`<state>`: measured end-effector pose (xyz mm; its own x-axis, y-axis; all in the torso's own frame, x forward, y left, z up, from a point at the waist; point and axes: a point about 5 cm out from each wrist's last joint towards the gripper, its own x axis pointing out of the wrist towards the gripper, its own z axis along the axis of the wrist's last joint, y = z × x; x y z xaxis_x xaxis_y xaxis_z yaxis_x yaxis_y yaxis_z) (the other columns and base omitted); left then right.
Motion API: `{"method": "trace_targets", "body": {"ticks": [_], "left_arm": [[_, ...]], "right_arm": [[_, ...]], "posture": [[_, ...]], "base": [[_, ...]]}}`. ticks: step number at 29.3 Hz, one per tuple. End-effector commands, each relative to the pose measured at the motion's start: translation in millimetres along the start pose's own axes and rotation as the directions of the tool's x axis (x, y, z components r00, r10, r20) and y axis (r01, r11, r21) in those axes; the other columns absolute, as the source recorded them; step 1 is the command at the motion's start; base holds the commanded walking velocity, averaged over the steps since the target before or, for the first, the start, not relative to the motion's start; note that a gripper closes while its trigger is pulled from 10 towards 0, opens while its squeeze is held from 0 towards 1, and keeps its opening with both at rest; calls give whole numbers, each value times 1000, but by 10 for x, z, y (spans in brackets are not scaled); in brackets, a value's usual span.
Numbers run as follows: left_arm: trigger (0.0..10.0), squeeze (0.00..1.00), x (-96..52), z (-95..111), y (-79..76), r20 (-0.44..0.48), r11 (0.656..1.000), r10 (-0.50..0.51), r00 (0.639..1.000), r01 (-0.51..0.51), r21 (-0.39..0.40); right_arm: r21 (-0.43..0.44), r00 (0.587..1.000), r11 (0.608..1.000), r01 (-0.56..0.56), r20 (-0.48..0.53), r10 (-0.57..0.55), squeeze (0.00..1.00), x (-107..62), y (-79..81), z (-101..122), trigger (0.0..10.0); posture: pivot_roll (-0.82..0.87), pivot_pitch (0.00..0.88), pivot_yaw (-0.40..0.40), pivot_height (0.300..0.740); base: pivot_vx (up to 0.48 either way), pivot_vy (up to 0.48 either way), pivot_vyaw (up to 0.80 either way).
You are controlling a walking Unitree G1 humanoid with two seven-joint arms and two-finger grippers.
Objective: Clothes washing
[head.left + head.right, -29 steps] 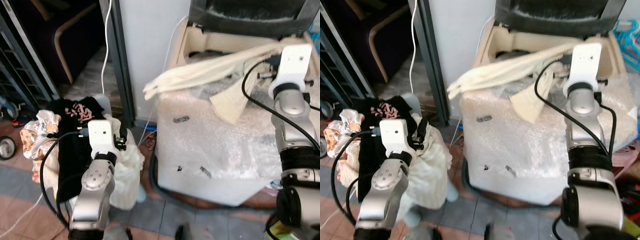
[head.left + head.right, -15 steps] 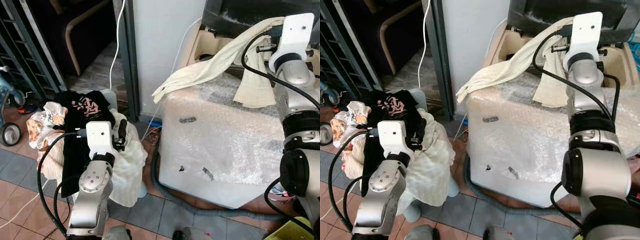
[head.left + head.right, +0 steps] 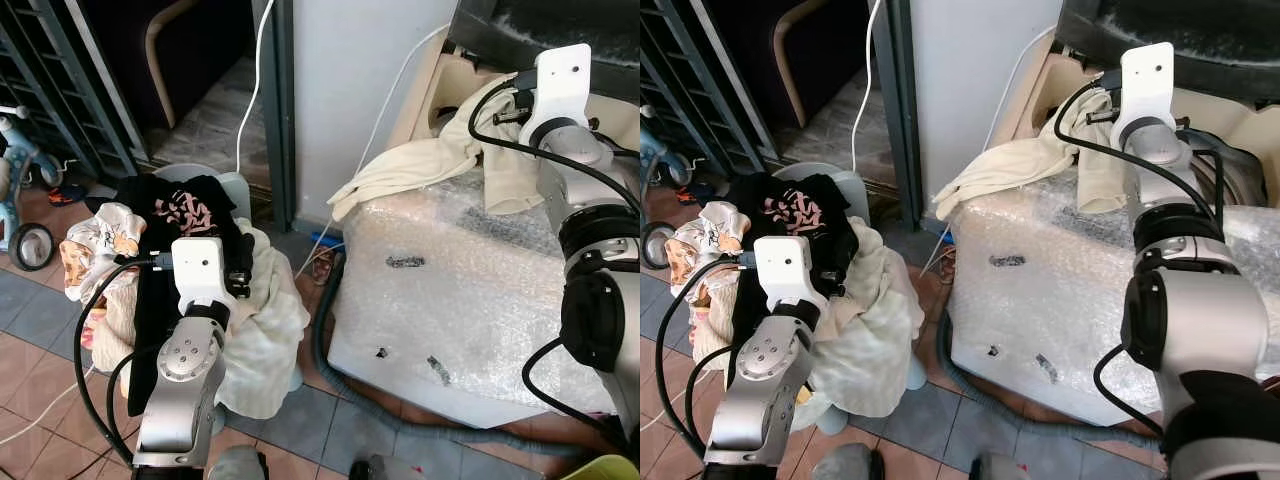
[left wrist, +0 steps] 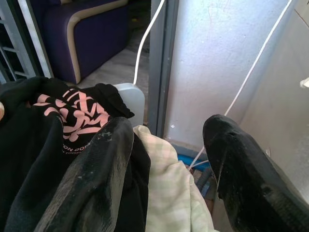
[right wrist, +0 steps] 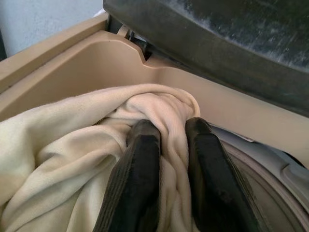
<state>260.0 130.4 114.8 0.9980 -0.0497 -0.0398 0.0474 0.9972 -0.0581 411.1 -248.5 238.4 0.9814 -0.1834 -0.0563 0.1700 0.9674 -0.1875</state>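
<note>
Cream garment [image 3: 420,172] hangs over the front rim of the washing machine [image 3: 470,290], at about two o'clock in the head view, one end trailing down toward the machine's left corner and the other bunched up at the open tub. The right gripper [image 5: 166,145] is clamped on that bunched end, a fold of the cloth pinched between its two black fingers [image 5: 137,164], right at the beige rim beneath the raised dark lid [image 5: 217,38]. The machine's body is wrapped in bubble wrap, and a grey hose [image 3: 400,425] curls on the tiled floor at its foot.

At about nine o'clock stands a plastic chair [image 3: 245,195] heaped with clothes: a black shirt with pink print [image 3: 180,212], a pale checked cloth [image 3: 270,330] and a floral piece [image 3: 95,240]. The left gripper [image 4: 166,159] hovers just over the heap, its fingers spread apart and holding nothing. A white cable [image 3: 252,80] hangs down the grey door frame behind the chair.
</note>
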Motion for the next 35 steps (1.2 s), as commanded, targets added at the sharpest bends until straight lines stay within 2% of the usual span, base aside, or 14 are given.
{"method": "trace_targets", "body": {"ticks": [1, 4, 8, 10, 13, 14, 16, 17, 19, 21, 23, 24, 29, 35], "left_arm": [[10000, 0, -7, 2, -30, -2, 1000, -5, 1000, 5, -14], [10000, 0, -9, -1, -25, -6, 1000, 2, 1000, -2, -12], [10000, 0, -8, -5, -23, -11, 1000, 3, 1000, -4, -12], [10000, 0, -7, -8, -21, -13, 1000, 3, 1000, -3, -11], [10000, 0, -5, -10, -20, -13, 1000, 2, 1000, -2, -10], [10000, 0, -1, -10, -21, -14, 1000, 1, 1000, -2, -9], [10000, 0, 5, -12, -25, -14, 1000, -1, 1000, 1, -9], [10000, 0, 6, -13, -26, -14, 1000, -1, 1000, 1, -9], [10000, 0, 14, -13, -38, -14, 1000, -5, 1000, 5, -11], [10000, 0, 19, -12, -45, -13, 1000, -8, 1000, 8, -13], [10000, 0, 23, -11, -50, -13, 1000, -10, 1000, 10, -13], [10000, 0, 26, -12, -52, -13, 1000, -14, 1000, 14, -13], [10000, 0, 33, -5, -56, -10, 1000, -18, 1000, 18, -13], [10000, 0, 17, -6, -50, -9, 1000, -14, 1000, 14, -10]], "right_arm": [[106, 996, 990, 89, -27, -86, 1000, -7, -199, 33, 10000], [91, 983, 979, 182, -30, -180, 1000, -21, -320, 49, 10000], [-22, 950, 967, 255, 190, -246, 1000, -57, -464, 382, 10000], [-92, 900, 951, 294, 362, -243, 1000, -117, -511, 641, 10000], [-138, 867, 941, 310, 448, -220, 1000, -161, -513, 752, 10000], [-141, 839, 946, 290, 513, -181, 1000, -203, -494, 819, 10000], [-109, 828, 976, 188, 552, -98, 1000, -236, -416, 846, 10000], [-102, 824, 981, 164, 561, -80, 1000, -242, -396, 847, 10000], [-148, 816, 985, -86, 557, 155, 1000, -271, -117, 731, 10000], [-173, 792, 952, -253, 527, 307, 1000, -309, 58, 599, 10000], [-170, 789, 935, -311, 503, 354, 1000, -327, 117, 505, 10000], [-167, 793, 913, -373, 453, 407, 1000, -349, 211, 337, 10000], [-140, 806, 888, -437, 377, 456, 1000, -393, 383, 12, 10000], [-159, 748, 816, -556, 331, 575, 1000, -513, 670, -162, 10000]], "posture": [[46, 94, -11, 740], [42, 95, -11, 740], [43, 95, -12, 740], [37, 94, -9, 740], [35, 93, -7, 740], [32, 92, -6, 740], [29, 91, -5, 740], [29, 91, -5, 740], [25, 87, -2, 740], [22, 86, 1, 740], [22, 84, 1, 740], [21, 82, 1, 740], [24, 80, 0, 740], [37, 80, -3, 740]], "base": [[0, 0, 0], [0, 0, 0], [0, 0, 0], [0, 0, 0], [0, 0, 0], [0, 0, 0], [0, 0, 0], [0, 0, 0], [0, 0, 0], [0, 0, 0], [0, 0, 0], [0, 0, 0], [0, 0, 0], [0, 0, 0]]}}
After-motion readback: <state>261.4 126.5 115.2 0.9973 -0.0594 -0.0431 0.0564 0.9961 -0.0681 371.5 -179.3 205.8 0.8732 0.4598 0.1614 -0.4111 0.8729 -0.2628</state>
